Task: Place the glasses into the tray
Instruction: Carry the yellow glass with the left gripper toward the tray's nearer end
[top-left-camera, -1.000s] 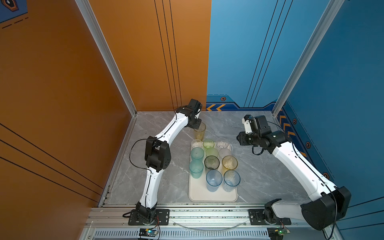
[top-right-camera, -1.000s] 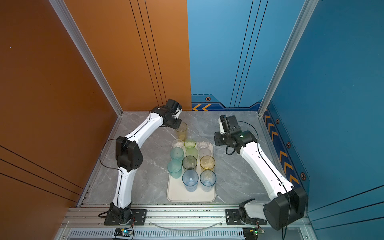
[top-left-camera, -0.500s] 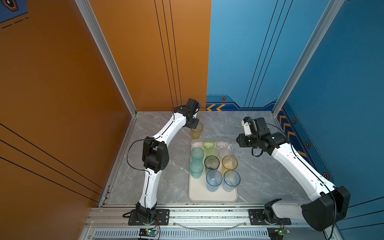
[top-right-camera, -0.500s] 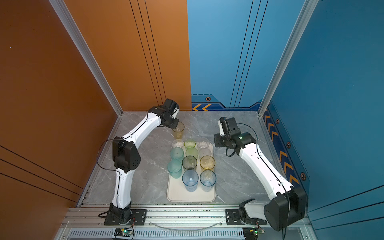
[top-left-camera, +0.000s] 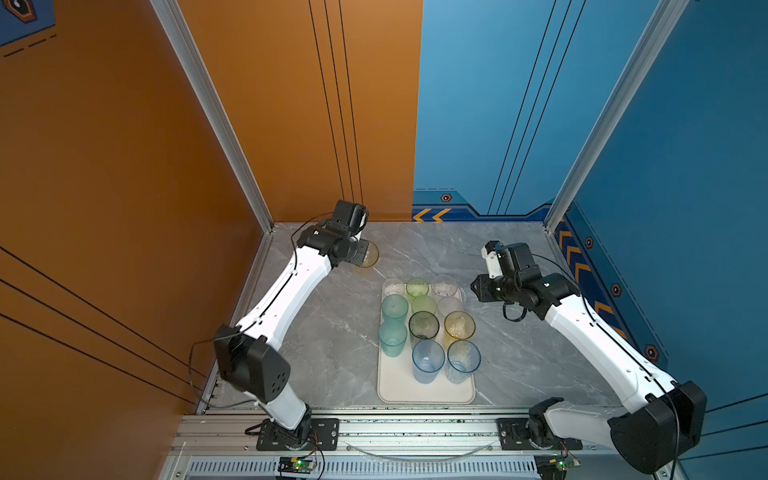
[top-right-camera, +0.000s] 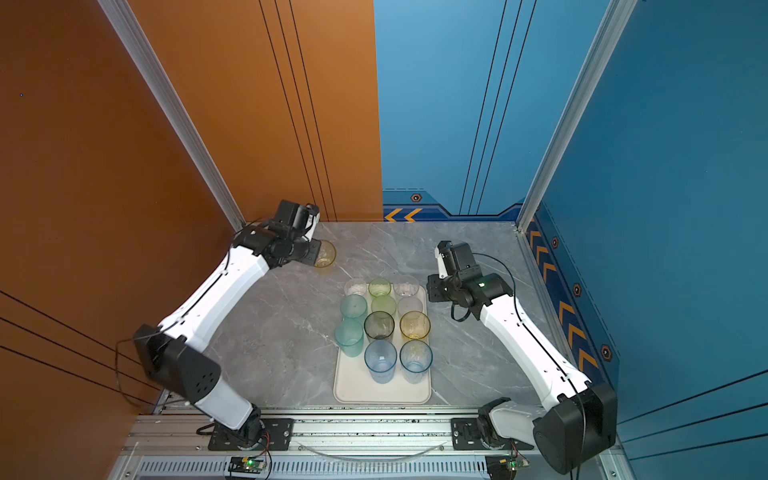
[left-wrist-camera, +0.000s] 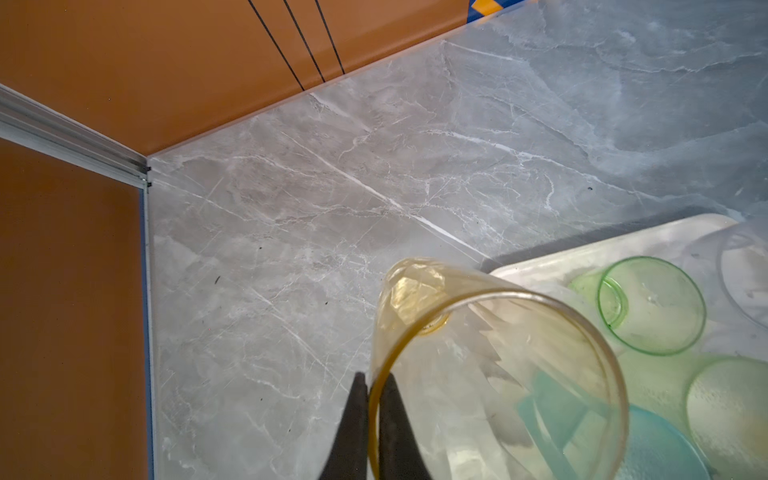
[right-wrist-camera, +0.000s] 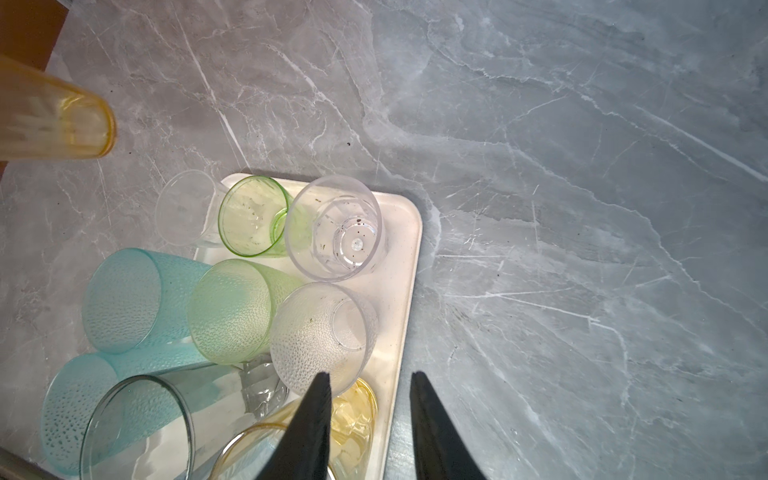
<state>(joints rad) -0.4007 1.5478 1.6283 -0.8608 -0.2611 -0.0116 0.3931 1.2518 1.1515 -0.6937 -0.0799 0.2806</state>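
Pinching yellow tumbler (left-wrist-camera: 478, 353), left claw (left-wrist-camera: 374, 377), mouth upward

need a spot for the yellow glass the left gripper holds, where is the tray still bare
Bare: the strip of the flat cream-white rectangular tray between its near rim and the pale blue translucent tumbler, widening into the near left corner before the teal tumblers. Farther back, tumblers stand packed to the far rim. The grey marble tabletop beside the tray is bare.

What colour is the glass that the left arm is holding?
Translucent amber-yellow. The tumbler shows best in the left wrist view.
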